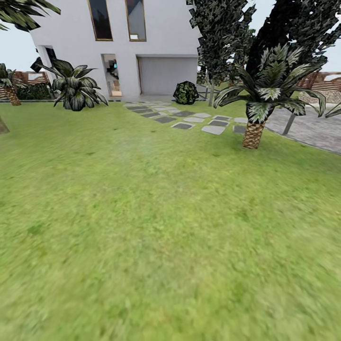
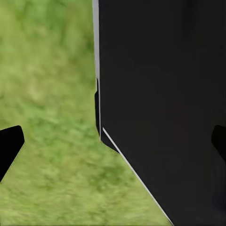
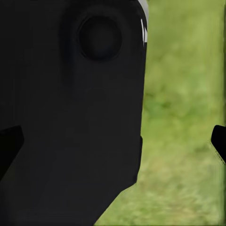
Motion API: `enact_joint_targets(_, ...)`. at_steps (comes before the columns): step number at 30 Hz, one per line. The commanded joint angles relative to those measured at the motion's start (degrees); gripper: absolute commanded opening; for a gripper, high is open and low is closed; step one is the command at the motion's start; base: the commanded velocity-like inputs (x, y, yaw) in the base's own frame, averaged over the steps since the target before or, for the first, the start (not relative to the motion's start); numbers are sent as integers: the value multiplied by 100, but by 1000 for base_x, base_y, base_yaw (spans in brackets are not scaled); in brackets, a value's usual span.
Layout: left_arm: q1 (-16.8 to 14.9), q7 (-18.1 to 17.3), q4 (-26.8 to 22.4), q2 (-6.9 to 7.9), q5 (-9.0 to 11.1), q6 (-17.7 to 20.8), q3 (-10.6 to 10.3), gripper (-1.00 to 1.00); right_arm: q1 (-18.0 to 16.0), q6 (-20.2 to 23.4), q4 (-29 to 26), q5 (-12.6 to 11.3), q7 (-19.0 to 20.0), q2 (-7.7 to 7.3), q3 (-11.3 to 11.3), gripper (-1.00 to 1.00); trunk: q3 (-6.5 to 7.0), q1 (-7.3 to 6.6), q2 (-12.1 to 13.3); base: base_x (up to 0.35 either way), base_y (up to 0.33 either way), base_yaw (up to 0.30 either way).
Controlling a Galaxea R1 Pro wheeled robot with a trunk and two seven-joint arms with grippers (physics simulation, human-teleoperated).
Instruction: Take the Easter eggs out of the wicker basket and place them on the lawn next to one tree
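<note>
Big white house at 12 o'clock, with tall dark windows and a grey garage door. Grey stepping stones at 1 o'clock. Palm with scaly brown trunk at 2 o'clock.

The lawn spreads as a wide, flat stretch of bright green grass from the near edge of the head view to the house at the far side. A run of grey stepping stones is set into it, curving from the far middle toward the right. Just right of the stones a palm with a scaly brown trunk stands in the grass. A low, broad-leaved plant grows at the far left, and a small dark shrub sits at the far edge near the house. On the far right the grass meets grey paving. Blurred grass also shows in both wrist views.
</note>
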Motion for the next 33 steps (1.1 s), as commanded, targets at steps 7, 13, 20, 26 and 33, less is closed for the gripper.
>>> enact_joint_targets(7, -2, -5, -1, 6, 7, -2, 4, 100, -3, -26, -43, -7, -3, -5, -22, 100, -5, 3, -2, 343, 0, 1)
enact_joint_targets(13, -2, -4, -1, 5, 7, -2, 4, 100, -3, -27, -47, -26, -3, -1, -35, 100, -5, 3, -2, 343, 0, 0)
enact_joint_targets(20, -2, -3, -1, 7, 7, -2, 4, 100, -3, -27, -48, -23, -11, 10, -31, 100, -5, 3, -2, 343, 0, 0)
enact_joint_targets(26, -2, -4, -1, 6, 7, -2, 4, 100, -3, -27, -44, -19, -12, 17, -28, 100, -5, 3, -2, 343, 0, 0)
enact_joint_targets(33, -2, -5, -1, 7, 7, -2, 4, 100, -3, -22, -12, -24, -12, 21, -28, 100, -5, 3, -2, 343, 0, 0)
